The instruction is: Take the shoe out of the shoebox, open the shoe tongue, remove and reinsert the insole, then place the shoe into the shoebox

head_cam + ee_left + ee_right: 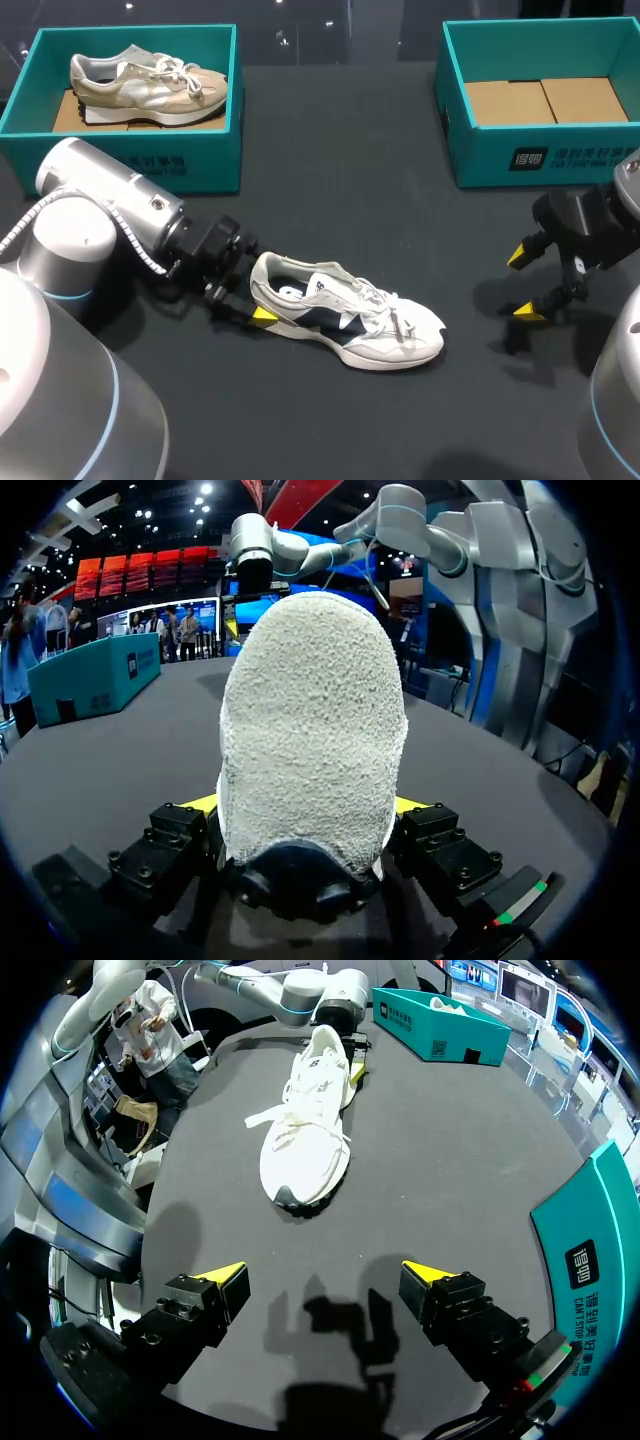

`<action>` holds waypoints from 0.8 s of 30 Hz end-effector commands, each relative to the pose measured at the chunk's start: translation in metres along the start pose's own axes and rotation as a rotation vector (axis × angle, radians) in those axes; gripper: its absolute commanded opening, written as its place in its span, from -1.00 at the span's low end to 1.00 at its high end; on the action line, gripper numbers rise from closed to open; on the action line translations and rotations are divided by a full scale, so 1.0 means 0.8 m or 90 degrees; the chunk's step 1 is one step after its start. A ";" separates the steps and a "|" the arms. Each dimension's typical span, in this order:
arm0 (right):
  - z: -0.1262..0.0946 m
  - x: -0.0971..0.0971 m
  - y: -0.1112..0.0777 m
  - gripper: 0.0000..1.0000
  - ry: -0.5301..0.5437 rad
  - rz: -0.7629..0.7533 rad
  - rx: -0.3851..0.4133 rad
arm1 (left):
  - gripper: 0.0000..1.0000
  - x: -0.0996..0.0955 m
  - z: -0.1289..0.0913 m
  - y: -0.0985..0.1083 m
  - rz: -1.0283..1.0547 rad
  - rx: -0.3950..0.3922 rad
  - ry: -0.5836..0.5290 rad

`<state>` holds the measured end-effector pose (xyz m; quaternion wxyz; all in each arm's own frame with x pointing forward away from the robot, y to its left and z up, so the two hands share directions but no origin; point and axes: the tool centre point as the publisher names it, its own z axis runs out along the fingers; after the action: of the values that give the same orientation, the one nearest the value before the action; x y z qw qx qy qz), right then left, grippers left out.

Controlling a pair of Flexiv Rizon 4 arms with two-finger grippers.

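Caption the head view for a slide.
Left gripper grips the white shoe by its heel on the table while the right gripper hangs open.

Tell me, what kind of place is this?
Probably a robot workstation for handling shoes: a dark table, two teal shoeboxes at its back, and the left end effector gripping the heel of a white sneaker.

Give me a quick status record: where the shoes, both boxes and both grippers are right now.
white sneaker: out of the box, on its sole on the black table
left gripper: at the sneaker's heel, a finger on either side, gripping it
right gripper: open, over bare table, apart from the sneaker
left shoebox: holds a beige sneaker
right shoebox: no shoe, cardboard floor showing
insole: cannot tell
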<state>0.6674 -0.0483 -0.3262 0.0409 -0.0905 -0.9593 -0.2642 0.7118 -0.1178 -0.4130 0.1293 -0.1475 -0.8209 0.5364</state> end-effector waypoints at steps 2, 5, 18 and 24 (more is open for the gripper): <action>0.000 0.002 -0.001 1.00 -0.001 0.000 0.001 | -1.00 0.002 0.003 0.004 0.001 0.001 -0.002; 0.000 0.002 -0.001 1.00 -0.001 0.000 0.001 | -1.00 0.004 0.001 0.004 0.001 0.000 -0.016; 0.000 0.002 -0.001 1.00 -0.001 0.000 0.001 | -1.00 0.018 -0.006 0.008 -0.043 -0.003 -0.094; 0.000 0.002 -0.001 1.00 -0.001 0.000 0.001 | -1.00 0.025 -0.005 0.005 -0.045 -0.008 -0.121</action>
<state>0.6674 -0.0483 -0.3262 0.0409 -0.0905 -0.9593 -0.2642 0.7071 -0.1117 -0.4141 0.0887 -0.0799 -0.8342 0.5384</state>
